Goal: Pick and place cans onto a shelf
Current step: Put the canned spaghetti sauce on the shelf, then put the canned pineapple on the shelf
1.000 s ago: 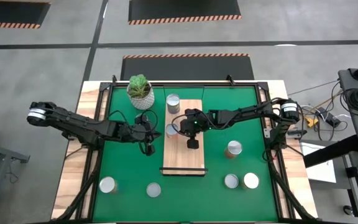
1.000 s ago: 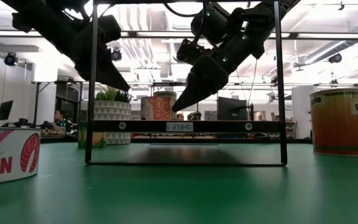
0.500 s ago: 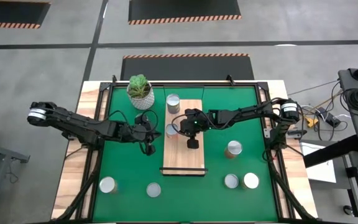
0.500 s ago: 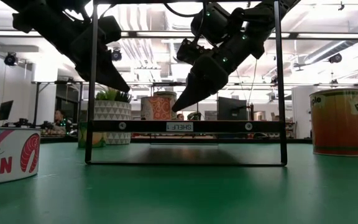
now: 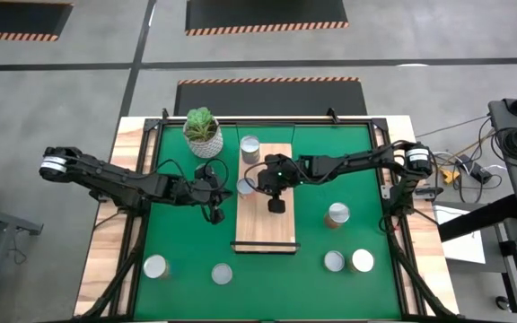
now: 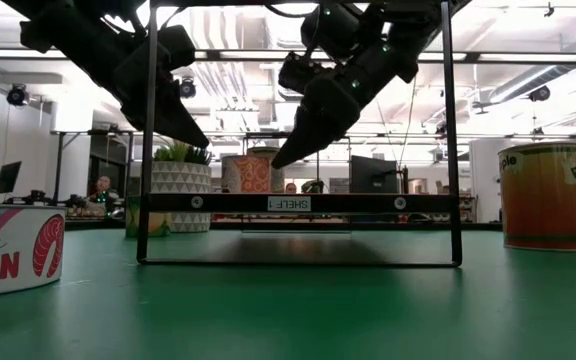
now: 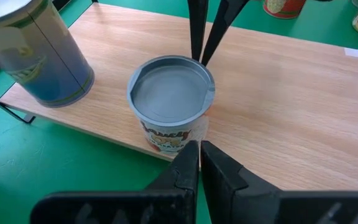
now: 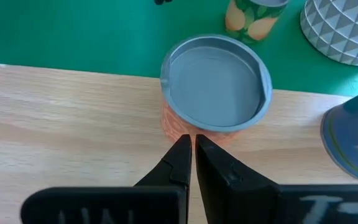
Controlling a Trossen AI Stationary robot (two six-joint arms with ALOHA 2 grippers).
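A grey-topped can with an orange label (image 7: 169, 93) stands upright on the wooden shelf (image 5: 267, 215), at its left edge. It also shows in the high view (image 5: 246, 187) and the low view (image 6: 250, 172). My right gripper (image 8: 192, 149) is shut, and its tips are at the can's right side. My left gripper (image 7: 199, 158) is shut and sits close to the can's left side, over the green mat. A taller can (image 5: 250, 150) stands on the shelf's far end. My right gripper has its shut fingertips (image 8: 182, 144) against the can's side wall (image 8: 178, 127), just below the rim, on the side facing the table's right. The fingers slant down from the right. The can stands upright on the shelf. Whether my left gripper touches the can, I cannot tell.
A white pot with a plant (image 5: 202, 128) stands at the far left. Loose cans are on the mat at the right (image 5: 337, 214), near right (image 5: 334, 260) (image 5: 363, 260) and near left (image 5: 155, 266) (image 5: 222, 274). A green-and-yellow can (image 8: 253, 15) stands left of the shelf. The shelf's black frame (image 6: 298, 203) surrounds the board.
My right gripper has moved a little toward the table's left, still shut. The orange-labelled can has slid a little toward the shelf's left edge, staying upright.
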